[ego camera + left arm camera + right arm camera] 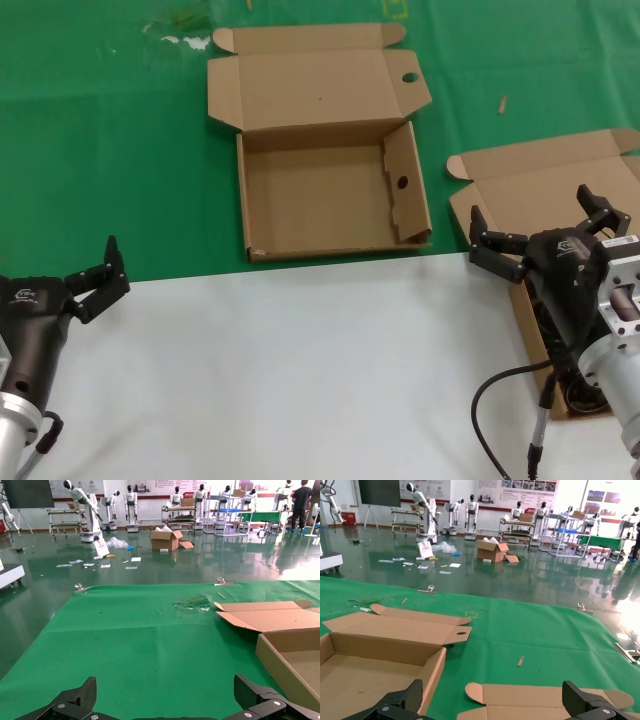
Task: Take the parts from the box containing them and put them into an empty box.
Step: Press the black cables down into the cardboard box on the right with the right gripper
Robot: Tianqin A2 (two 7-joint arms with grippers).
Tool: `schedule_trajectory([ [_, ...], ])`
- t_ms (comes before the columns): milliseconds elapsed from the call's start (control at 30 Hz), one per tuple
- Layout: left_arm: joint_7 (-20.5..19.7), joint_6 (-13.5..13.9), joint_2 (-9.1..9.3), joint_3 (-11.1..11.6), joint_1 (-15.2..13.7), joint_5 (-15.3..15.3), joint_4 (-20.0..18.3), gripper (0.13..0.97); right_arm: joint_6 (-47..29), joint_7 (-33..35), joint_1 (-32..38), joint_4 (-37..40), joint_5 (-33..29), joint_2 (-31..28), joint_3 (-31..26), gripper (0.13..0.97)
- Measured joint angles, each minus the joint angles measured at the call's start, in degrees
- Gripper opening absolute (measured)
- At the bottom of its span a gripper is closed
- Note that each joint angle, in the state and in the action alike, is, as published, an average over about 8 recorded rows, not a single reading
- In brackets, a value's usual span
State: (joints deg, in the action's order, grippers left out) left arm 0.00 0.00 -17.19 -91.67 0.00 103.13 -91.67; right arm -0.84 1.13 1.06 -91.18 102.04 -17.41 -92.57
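Nearest the camera, the left hand [98, 278] waited at the edge of the white desk [300, 370], fingers spread wide and holding nothing, apparently parked while the other arm worked. The right hand [540, 240] hovered, fingers wide apart and also empty, directly over the plain box [520, 190], seemingly lined up to reach down for the cords [570, 385]; only a dark tangle of them showed beneath the arm, inside that box. Farther out, well to the left of the right hand, the empty box [330, 200] with a punched hole in its lid flap lay open on the green cloth [100, 150], lid folded back, probably to receive the cords.
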Motion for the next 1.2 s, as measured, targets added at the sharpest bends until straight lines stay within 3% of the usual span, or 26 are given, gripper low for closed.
schedule_trajectory([
  [533,0.0,0.0,0.0,0.0,0.0,0.0,0.0,0.966,-0.33,2.63,-0.65,-0.68,-2.29,-0.34,0.13,0.966],
  [800,0.0,0.0,0.0,0.0,0.0,0.0,0.0,0.966,-5.51,4.57,-5.73,-5.35,-5.96,-9.23,-0.26,0.966],
  [1000,0.0,0.0,0.0,0.0,0.0,0.0,0.0,0.966,-14.78,7.61,-12.94,-9.61,-2.7,-18.54,7.13,0.966],
  [1200,0.0,0.0,0.0,0.0,0.0,0.0,0.0,0.966,-26.28,19.38,-18.13,-8.78,-0.34,-24.36,17.8,0.966],
])
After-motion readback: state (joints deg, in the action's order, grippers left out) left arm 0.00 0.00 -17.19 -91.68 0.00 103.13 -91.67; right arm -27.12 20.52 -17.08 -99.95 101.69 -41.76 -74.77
